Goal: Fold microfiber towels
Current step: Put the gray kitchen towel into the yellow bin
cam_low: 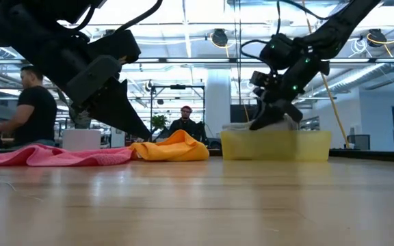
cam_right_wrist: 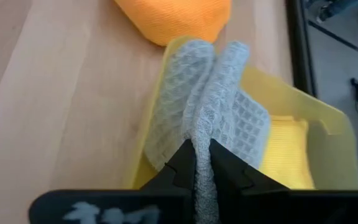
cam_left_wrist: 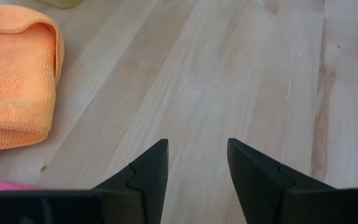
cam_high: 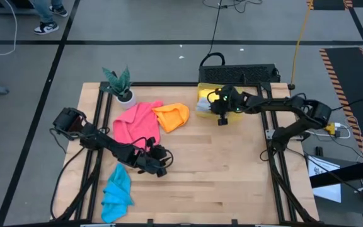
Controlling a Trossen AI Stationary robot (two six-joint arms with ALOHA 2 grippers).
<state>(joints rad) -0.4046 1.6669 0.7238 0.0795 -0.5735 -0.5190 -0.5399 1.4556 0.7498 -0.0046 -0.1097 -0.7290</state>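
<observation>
High view: my right gripper sits upper centre over the yellow bin, jaws pinched on the grey towel, I'd say to lift it out for folding. My left gripper waits at centre left, just below the pink towel; orange towel beside it, blue towel lower left.

Low view: grey cloth bunches above the bin's rim, right of centre.

Left wrist view: jaws part open, empty, over bare tabletop.

Right wrist view: jaws clamp a grey fold, 1 yellow towel underneath.
</observation>
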